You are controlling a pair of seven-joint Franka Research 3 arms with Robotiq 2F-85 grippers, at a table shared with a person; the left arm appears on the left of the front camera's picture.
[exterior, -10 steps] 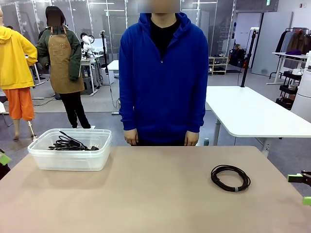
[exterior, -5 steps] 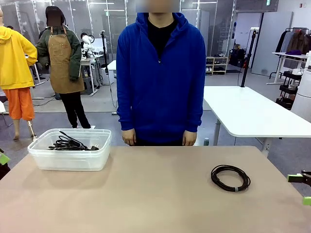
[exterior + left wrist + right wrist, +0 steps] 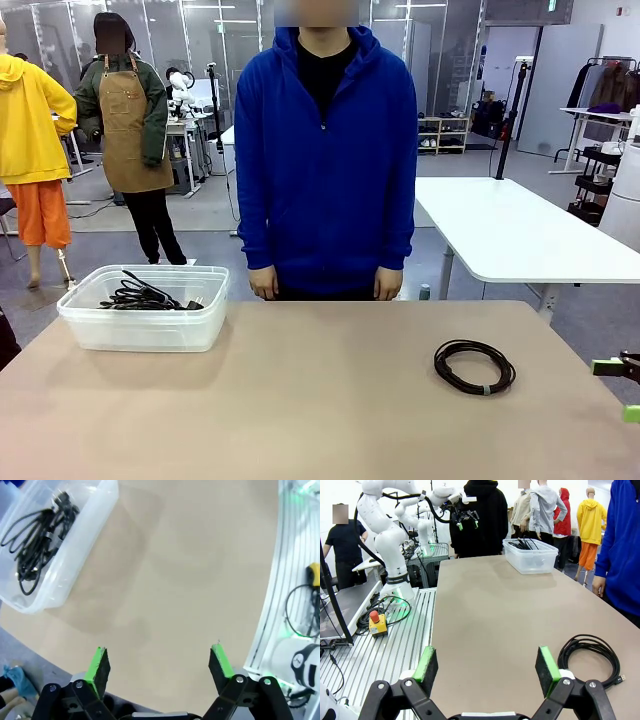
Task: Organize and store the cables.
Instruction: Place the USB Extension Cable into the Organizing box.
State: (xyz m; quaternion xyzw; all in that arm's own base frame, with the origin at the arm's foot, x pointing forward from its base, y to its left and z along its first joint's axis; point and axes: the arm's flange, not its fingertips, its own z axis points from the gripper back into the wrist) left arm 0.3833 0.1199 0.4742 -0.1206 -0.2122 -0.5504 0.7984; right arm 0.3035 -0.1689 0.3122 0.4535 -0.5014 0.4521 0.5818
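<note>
One coiled cable (image 3: 474, 367) is lying on the counter (image 3: 300, 400); others are tangling indistinctly inside the bin (image 3: 145, 320). Both left gripper (image 3: 159, 664) and right gripper (image 3: 489, 668) are holding their jaws spread, the right cut off in the front view.

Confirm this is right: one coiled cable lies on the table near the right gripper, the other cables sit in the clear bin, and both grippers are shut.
Wrong on the grippers. The left gripper and right gripper are both open, as each wrist view shows. The coiled cable and the binned cables in the bin are as stated.
</note>
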